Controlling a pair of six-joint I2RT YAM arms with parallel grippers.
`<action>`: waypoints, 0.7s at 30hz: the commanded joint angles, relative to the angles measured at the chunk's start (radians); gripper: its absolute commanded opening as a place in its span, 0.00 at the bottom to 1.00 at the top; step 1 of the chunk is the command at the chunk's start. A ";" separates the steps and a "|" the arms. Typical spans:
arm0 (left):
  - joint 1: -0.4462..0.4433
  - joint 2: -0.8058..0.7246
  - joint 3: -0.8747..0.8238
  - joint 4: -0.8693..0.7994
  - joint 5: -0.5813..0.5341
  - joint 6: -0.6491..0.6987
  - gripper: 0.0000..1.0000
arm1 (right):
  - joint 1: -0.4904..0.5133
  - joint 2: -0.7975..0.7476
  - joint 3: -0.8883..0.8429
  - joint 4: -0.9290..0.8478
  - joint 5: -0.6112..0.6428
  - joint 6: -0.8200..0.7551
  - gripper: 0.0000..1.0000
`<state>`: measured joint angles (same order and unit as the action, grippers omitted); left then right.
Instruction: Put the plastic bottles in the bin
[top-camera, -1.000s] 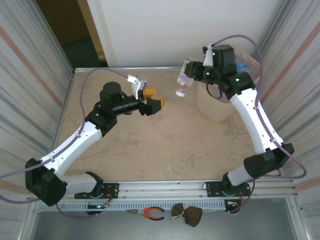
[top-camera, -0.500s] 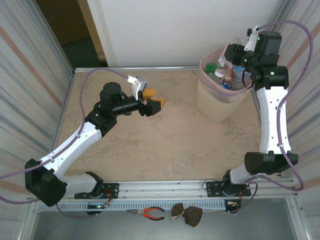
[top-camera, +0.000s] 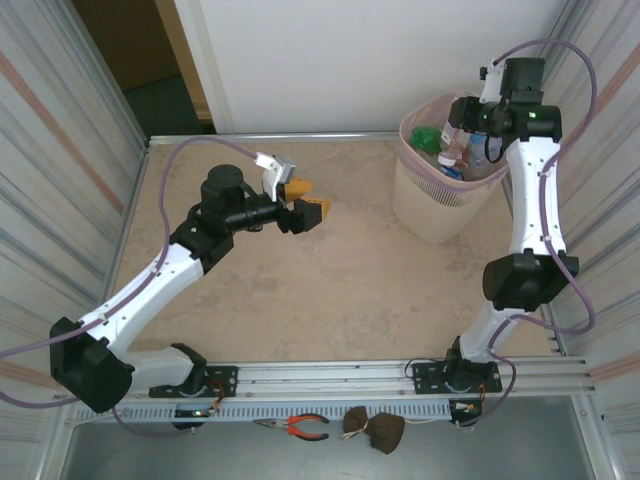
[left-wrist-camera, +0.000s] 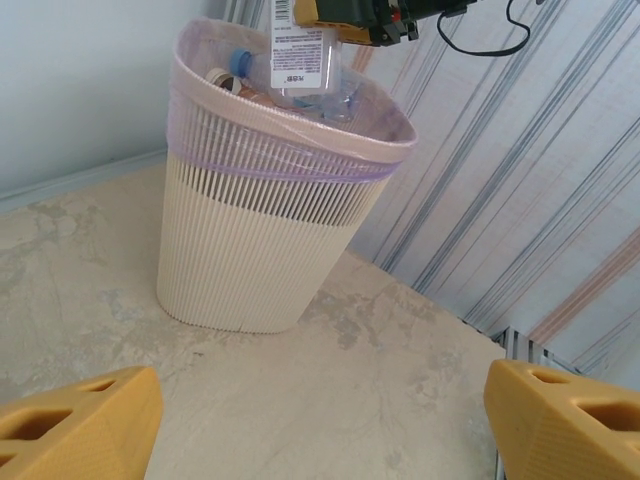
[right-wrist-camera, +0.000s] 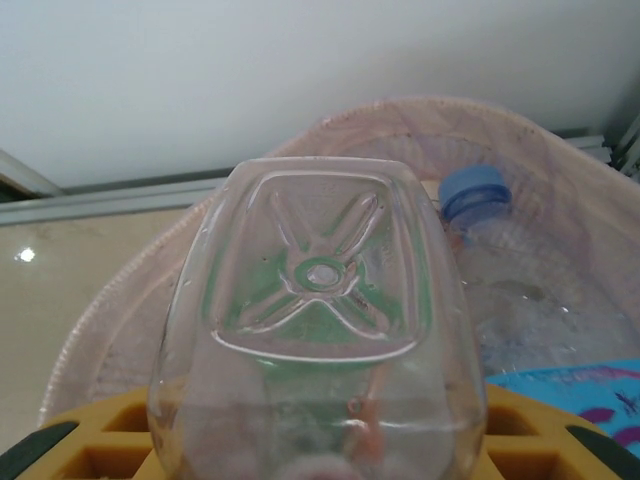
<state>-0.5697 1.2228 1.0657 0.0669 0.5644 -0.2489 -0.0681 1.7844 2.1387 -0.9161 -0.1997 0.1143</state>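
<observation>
My right gripper (top-camera: 468, 120) hangs over the pale pink bin (top-camera: 425, 205) at the back right, shut on a clear plastic bottle (top-camera: 455, 137). The right wrist view looks at that bottle's square base (right-wrist-camera: 320, 280) between the yellow fingers (right-wrist-camera: 85, 450), above the bin's rim (right-wrist-camera: 95, 320). Inside the bin lie several bottles, one of them with a blue cap (right-wrist-camera: 474, 190). My left gripper (top-camera: 305, 208) hovers open over the middle of the table with nothing in it. In the left wrist view its fingers (left-wrist-camera: 70, 430) frame the bin (left-wrist-camera: 250, 250) and the held bottle (left-wrist-camera: 305, 55).
Corrugated walls close in the table left and right, the right wall (top-camera: 590, 150) close behind the bin. A white wall (top-camera: 330, 60) stands at the back. Pliers (top-camera: 300, 428) and a brown lump (top-camera: 376, 431) lie in the tray below the near edge.
The right arm has swung right from over the table's back middle to above the bin, carrying the clear bottle. The left arm has stayed still.
</observation>
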 joint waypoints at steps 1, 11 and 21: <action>-0.004 -0.005 0.010 -0.028 -0.017 0.032 0.84 | -0.006 0.032 0.033 -0.037 -0.041 -0.038 0.45; 0.008 -0.053 -0.039 -0.068 -0.097 0.049 0.84 | -0.005 0.043 0.064 0.001 0.021 -0.003 0.64; 0.060 -0.093 -0.089 -0.069 -0.134 0.023 0.85 | -0.001 -0.065 0.012 0.054 0.028 0.070 0.56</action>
<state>-0.5186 1.1603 0.9924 0.0002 0.4484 -0.2249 -0.0677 1.7817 2.1624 -0.8986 -0.1558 0.1364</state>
